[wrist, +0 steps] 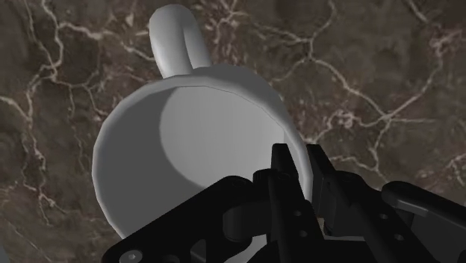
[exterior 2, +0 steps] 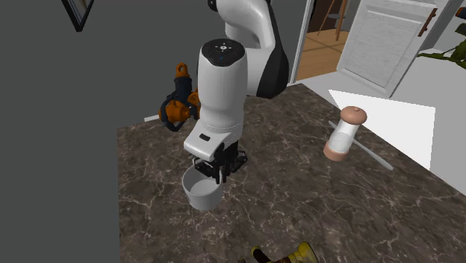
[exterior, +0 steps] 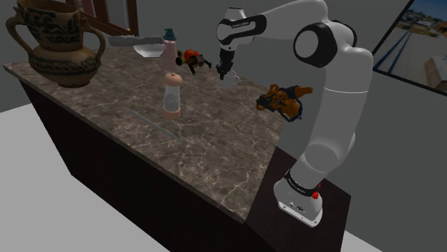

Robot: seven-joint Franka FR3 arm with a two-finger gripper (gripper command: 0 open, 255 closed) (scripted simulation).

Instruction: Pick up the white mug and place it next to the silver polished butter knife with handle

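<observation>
1. On the marble counter (exterior: 215, 150), the white mug (wrist: 179, 142) is sitting upright, its handle pointing away from the gripper (wrist: 304, 161).
2. Fingers (wrist: 285, 179) are pinching the mug's wall, 1 inside, 1 outside.
3. Butter knife (exterior: 154, 123) is lying well apart toward the shoulder view's left, just beyond the shaker (exterior: 171, 93); I'm expecting the carry to need to clear it.

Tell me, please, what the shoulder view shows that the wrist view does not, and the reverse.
Shoulder view: the vase, the shaker, the knife lying near it, and the arm. Wrist view: the handle and empty inside of the mug, with the jaws clasping its rim. Both: the mug, the gripper and the marbled counter.
</observation>
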